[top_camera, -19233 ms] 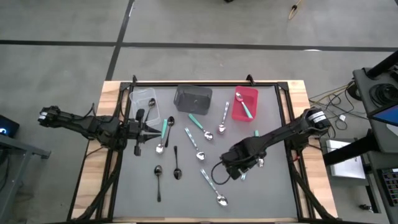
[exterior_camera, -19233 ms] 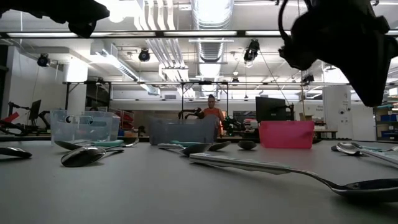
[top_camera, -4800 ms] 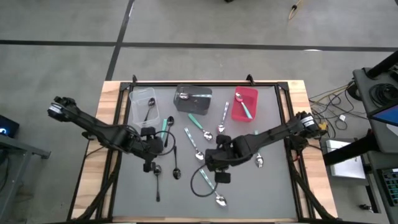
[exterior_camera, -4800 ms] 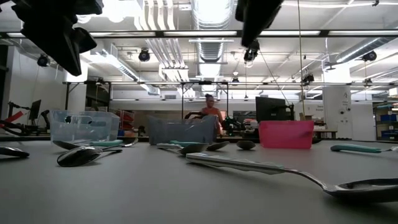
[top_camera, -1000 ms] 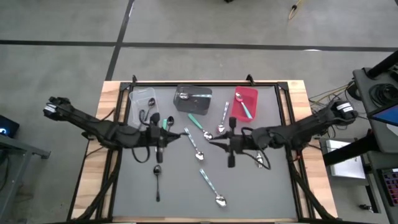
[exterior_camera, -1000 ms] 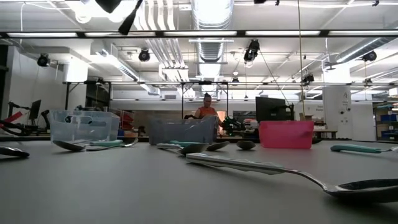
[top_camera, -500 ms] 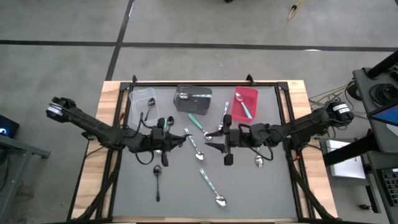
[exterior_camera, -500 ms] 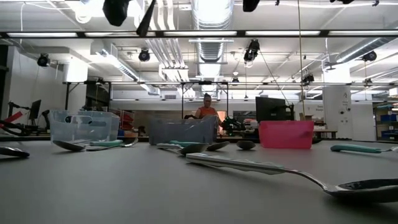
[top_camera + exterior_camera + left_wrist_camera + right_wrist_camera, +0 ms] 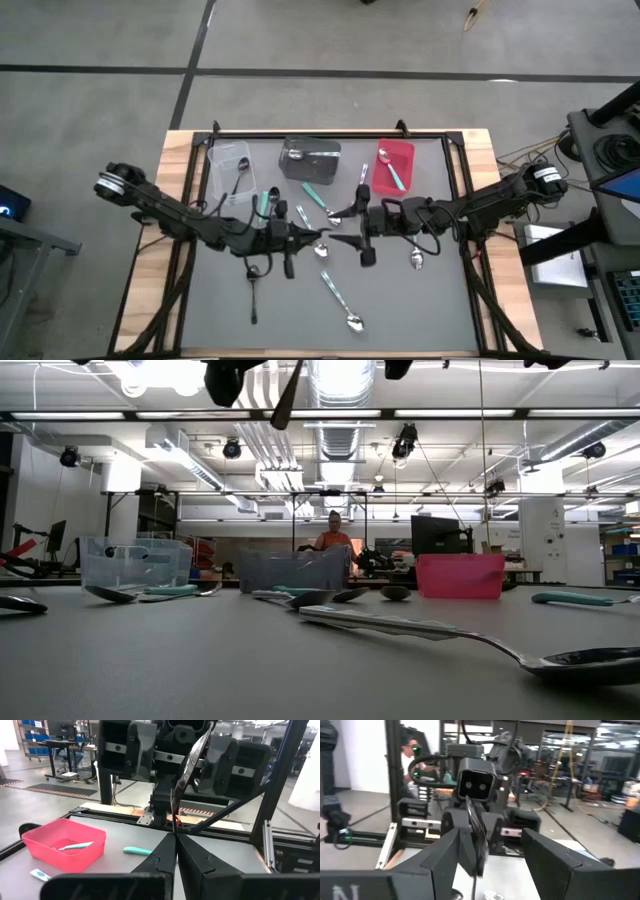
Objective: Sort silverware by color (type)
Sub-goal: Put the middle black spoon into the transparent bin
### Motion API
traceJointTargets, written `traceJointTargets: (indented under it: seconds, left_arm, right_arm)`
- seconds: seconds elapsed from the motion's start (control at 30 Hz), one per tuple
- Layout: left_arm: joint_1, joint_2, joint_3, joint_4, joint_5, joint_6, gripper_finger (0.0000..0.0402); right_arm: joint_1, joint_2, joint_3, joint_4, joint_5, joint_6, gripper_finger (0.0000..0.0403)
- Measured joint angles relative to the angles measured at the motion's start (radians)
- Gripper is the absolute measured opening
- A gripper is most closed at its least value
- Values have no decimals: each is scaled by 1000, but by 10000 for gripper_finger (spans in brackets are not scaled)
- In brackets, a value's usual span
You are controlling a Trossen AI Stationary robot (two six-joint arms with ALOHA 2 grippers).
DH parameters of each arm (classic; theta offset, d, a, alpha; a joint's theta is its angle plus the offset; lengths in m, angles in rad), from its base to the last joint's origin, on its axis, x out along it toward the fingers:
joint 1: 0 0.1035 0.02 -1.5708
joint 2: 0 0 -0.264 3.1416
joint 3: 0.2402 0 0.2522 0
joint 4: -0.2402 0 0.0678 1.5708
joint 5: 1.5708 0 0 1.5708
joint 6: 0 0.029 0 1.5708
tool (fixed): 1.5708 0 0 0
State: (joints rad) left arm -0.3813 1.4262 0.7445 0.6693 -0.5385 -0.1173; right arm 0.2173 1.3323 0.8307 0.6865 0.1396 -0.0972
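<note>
My left gripper (image 9: 297, 240) is shut on a black spoon (image 9: 188, 764) above the middle of the table. The left gripper points toward my right gripper (image 9: 342, 224), which faces it. The spoon stands between the right gripper's open fingers, and I see no touch there. In the low view the spoon (image 9: 287, 395) shows high above the table. Silver, black and teal-handled spoons, among them a teal one (image 9: 315, 195) and a black one (image 9: 253, 290), lie flat on the grey mat. My left gripper pinches the black spoon near its bowl between its two shut fingers. The fingers come level from the table's left, across the spoon. The spoon is lifted clear of the table and stands steeply.
Along the far edge stand a clear bin (image 9: 230, 165) with a black spoon, a dark grey bin (image 9: 310, 158) with a silver spoon, and a red bin (image 9: 393, 165) with a teal-handled spoon. A person (image 9: 333, 540) shows in the room beyond the table.
My left gripper has carried the black spoon toward the table's right, up to my right gripper, and the spoon stays lifted clear. My right gripper has opened and has moved up and to the left.
</note>
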Motion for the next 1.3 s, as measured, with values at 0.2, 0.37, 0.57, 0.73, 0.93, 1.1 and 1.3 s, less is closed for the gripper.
traceJointTargets:
  seconds: [0.2, 0.37, 0.57, 0.73, 0.93, 1.1, 1.3]
  left_arm:
    - [2, 69, 76, -1, 1, 30, 0]
    - [5, 88, 93, 0, 0, 30, 0]
    - [6, 89, 93, -3, -3, 30, 0]
    - [6, 88, 93, -3, -5, 29, 0]
    - [9, 84, 93, -7, -5, 30, 2]
    - [10, 80, 92, -33, -5, 36, 32]
    - [10, 67, 92, -61, -61, 80, 94]
  right_arm:
    - [0, 0, 0, 3, -12, -18, 200]
    - [0, 0, 0, 8, -12, -28, 164]
    - [0, 0, 0, 8, -13, -60, 67]
    - [0, 0, 0, 7, -12, -95, 14]
    - [0, 0, 0, 7, -9, -86, 11]
    - [0, 0, 0, 6, -9, -83, 10]
    - [0, 0, 0, 0, 17, -73, 9]
